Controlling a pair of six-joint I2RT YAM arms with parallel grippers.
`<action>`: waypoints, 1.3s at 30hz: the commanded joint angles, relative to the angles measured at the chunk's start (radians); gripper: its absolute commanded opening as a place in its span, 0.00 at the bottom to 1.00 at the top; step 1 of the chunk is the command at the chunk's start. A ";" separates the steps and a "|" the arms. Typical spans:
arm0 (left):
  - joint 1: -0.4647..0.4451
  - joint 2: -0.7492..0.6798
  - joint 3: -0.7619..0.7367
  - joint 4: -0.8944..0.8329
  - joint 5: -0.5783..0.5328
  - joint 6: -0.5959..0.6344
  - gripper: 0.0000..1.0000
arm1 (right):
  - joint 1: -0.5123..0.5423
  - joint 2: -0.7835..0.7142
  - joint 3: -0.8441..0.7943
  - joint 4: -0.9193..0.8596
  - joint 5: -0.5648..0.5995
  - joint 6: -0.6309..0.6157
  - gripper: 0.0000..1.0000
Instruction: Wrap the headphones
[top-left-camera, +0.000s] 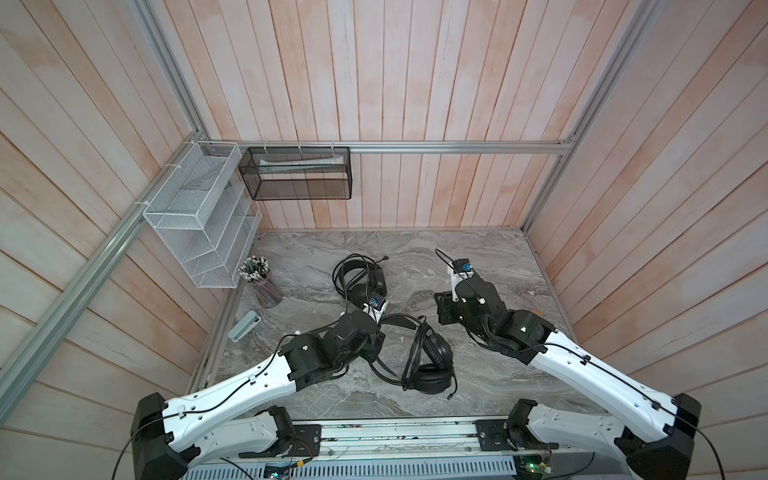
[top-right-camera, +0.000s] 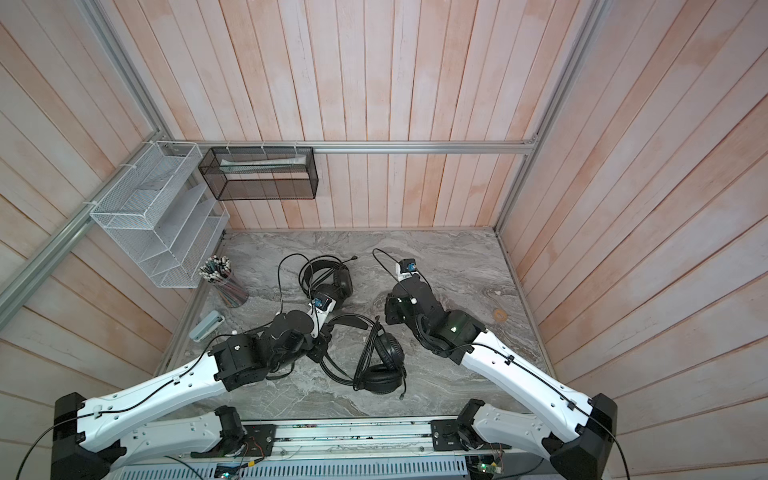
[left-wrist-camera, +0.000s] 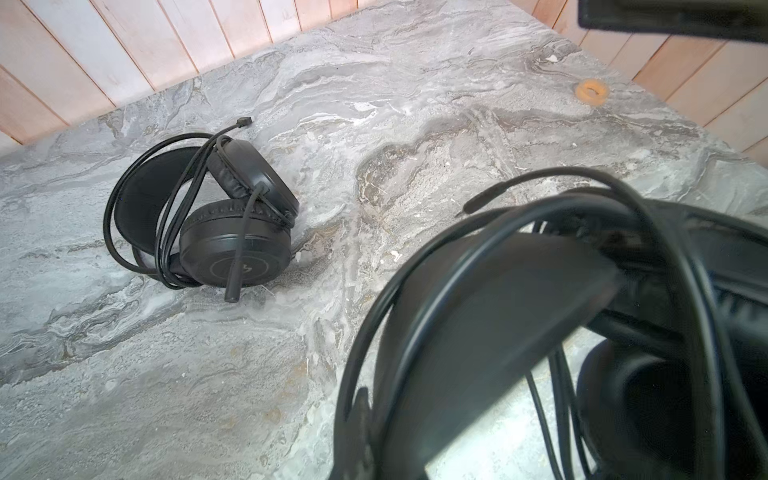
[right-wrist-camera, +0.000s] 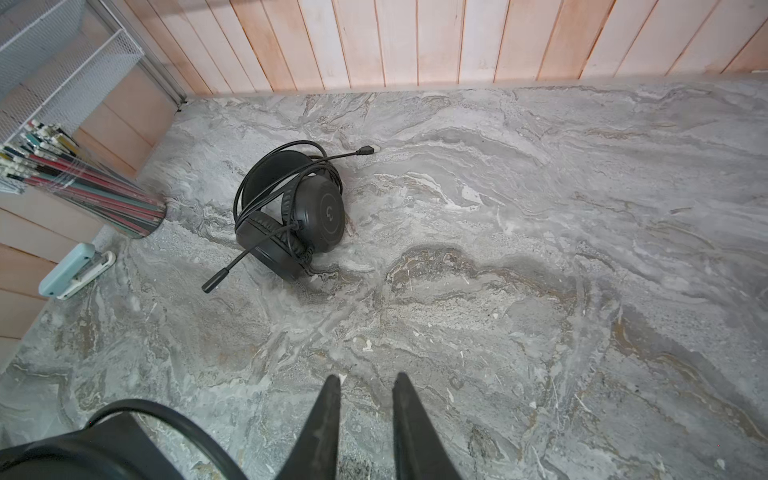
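Note:
Two black headphones lie on the marble table (top-left-camera: 490, 257). The far pair (top-left-camera: 365, 278) (right-wrist-camera: 299, 220) has smooth cups and a boom mic, with its cable looped through the band. The near pair (top-left-camera: 434, 361) (top-right-camera: 384, 365) has grille-backed cups, and its cable is draped over them. Mostly hidden under its wrist, my left gripper (top-left-camera: 374, 343) is shut on the near pair's headband (left-wrist-camera: 478, 332). One fingertip (left-wrist-camera: 363, 403) shows beside the band. My right gripper (right-wrist-camera: 368, 380) (top-left-camera: 444, 309) hovers over bare table to the right of both pairs. It is slightly open, with nothing between its fingers.
A cup of pencils (top-left-camera: 262, 282) and a light blue stapler (top-left-camera: 245, 326) stand at the table's left edge. On the walls above hang a white mesh rack (top-left-camera: 199, 220) and a black mesh basket (top-left-camera: 297, 172). A small orange ring (top-right-camera: 500, 316) lies at the right.

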 joint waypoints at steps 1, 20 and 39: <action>0.013 0.004 0.039 0.058 0.043 -0.034 0.00 | -0.008 -0.025 0.000 -0.026 0.026 -0.007 0.35; 0.226 0.244 0.202 0.196 0.212 -0.023 0.00 | -0.171 -0.206 -0.010 -0.074 0.107 -0.099 0.85; 0.339 0.738 0.602 0.255 0.309 -0.108 0.00 | -0.197 -0.342 -0.114 -0.053 0.162 -0.114 0.89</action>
